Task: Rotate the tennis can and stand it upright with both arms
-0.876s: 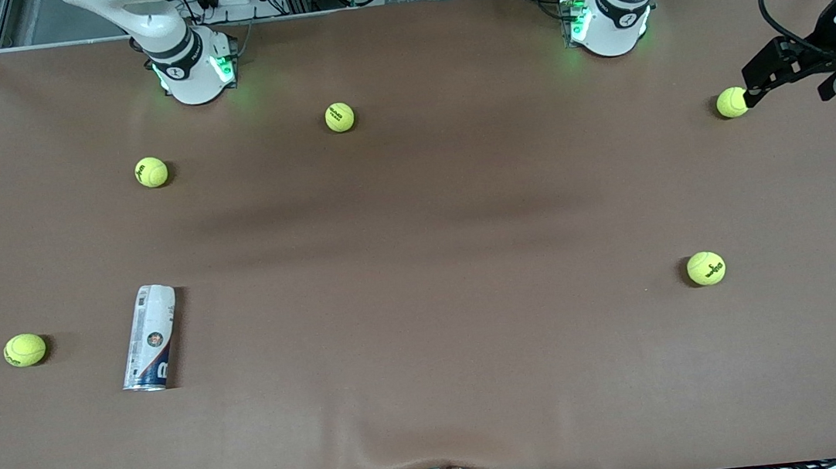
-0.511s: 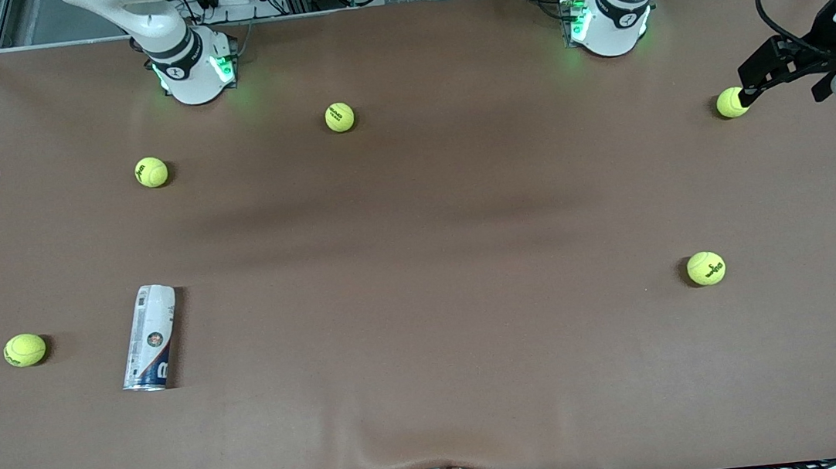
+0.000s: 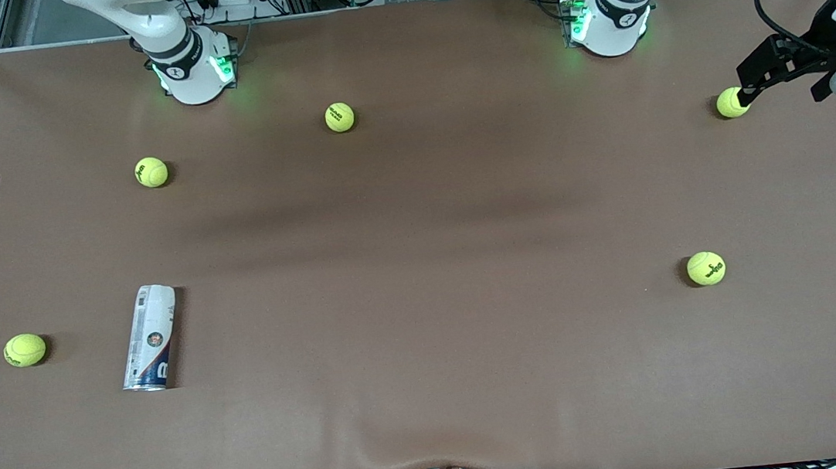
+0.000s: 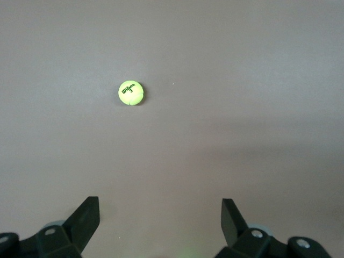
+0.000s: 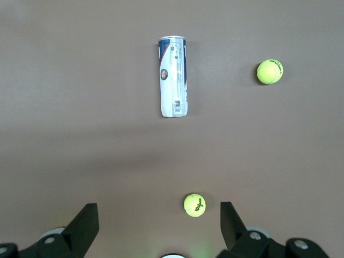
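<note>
Tennis can (image 3: 150, 338) lies flat, well apart from both open grippers.

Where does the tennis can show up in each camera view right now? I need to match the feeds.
Front view: the tennis can lies on its side on the table, toward the right arm's end.
Left wrist view: not in it.
Right wrist view: the tennis can lies flat, well ahead of the open right gripper.
Shared landmark: the tennis ball beside the can.
</note>
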Available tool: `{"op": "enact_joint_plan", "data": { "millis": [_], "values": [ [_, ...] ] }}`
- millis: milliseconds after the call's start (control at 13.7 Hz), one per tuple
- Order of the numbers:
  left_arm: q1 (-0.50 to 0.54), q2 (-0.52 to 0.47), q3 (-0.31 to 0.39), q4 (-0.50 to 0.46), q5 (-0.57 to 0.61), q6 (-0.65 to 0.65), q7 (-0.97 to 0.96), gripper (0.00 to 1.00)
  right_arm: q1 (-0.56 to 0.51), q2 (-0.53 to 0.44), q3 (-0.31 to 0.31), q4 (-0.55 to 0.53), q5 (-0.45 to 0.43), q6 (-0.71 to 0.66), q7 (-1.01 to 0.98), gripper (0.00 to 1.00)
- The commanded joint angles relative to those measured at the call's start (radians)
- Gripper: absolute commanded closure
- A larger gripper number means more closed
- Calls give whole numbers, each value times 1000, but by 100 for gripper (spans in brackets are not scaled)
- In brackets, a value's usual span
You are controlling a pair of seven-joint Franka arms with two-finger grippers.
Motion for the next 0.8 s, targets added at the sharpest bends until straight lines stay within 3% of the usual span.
{"op": "enact_joint_plan", "data": {
  "millis": [0,365,730],
  "values": [
    [0,10,-8,11,-6,-8,4,0,-4,6,5,6,2,-1,-7,0],
    [4,10,-24,10,-5,-30,-1,0,12,54,7,-15,-2,18,-10,0],
    [11,7,-24,8,-5,-30,-1,0,36,193,8,-29,-1,115,-45,0]
  ]
}}
